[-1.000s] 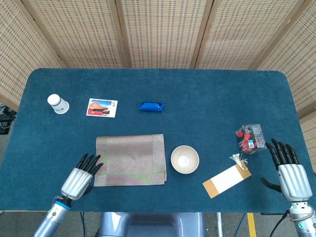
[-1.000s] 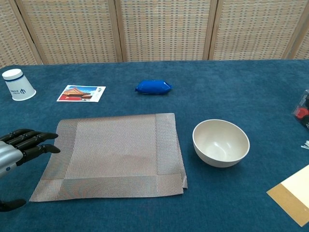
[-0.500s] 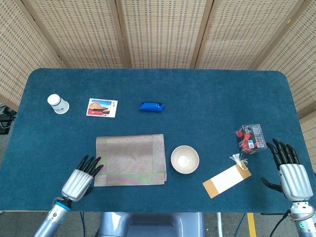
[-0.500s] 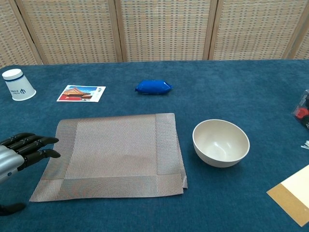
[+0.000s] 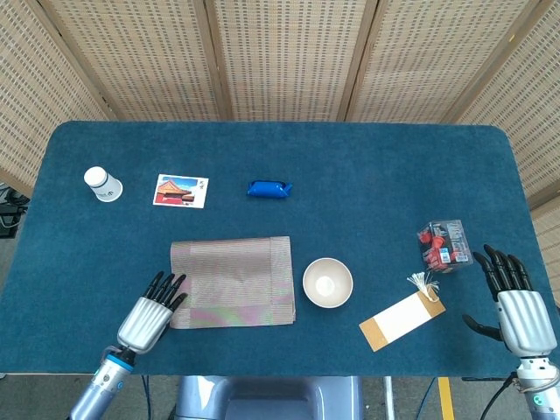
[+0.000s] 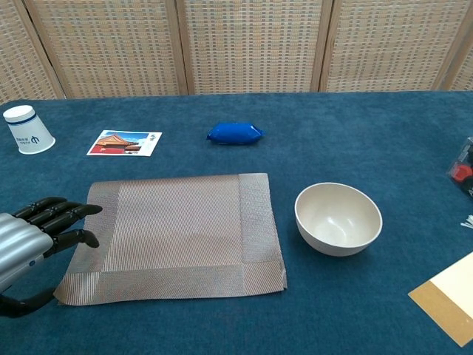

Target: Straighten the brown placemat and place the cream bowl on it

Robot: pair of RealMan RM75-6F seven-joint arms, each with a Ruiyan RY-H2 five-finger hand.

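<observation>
Desk: a big desk (image 5: 367,175) with a dark blue fuzzy cloth on top. Woven wicker screens (image 5: 280,52) stand behind its far edge.
Mat: the brown woven rectangle placemat (image 5: 232,282) lies flat near the front edge of the desk, a bit left of the middle. In the chest view (image 6: 177,233) its left side slants a little.
Left hand: the silver left hand with black fingers (image 5: 150,313) is at the front left corner of the mat. Its fingers (image 6: 63,214) are a little apart and stretched out, with the tips at the mat's left edge. It holds nothing.
Right hand: the silver right hand with black fingers (image 5: 516,306) is by the front right corner of the desk. Its fingers are spread wide and hold nothing.
Bowl: the round cream bowl (image 5: 327,283) sits on the blue cloth just beside the right edge of the mat, not on it. It stands upright (image 6: 338,219).
Card: a tan and white flat card with a tassel (image 5: 402,317) lies right of the bowl.
Pack: a clear pack with red things inside (image 5: 443,244) sits near the right edge.
Picture: a small picture card with a red building (image 5: 181,191) lies left of the middle of the desk.
Blue thing: a small shiny blue packet (image 5: 269,188) lies near the middle.
Cup: a white paper cup (image 5: 102,184), upside down, is near the left edge.
</observation>
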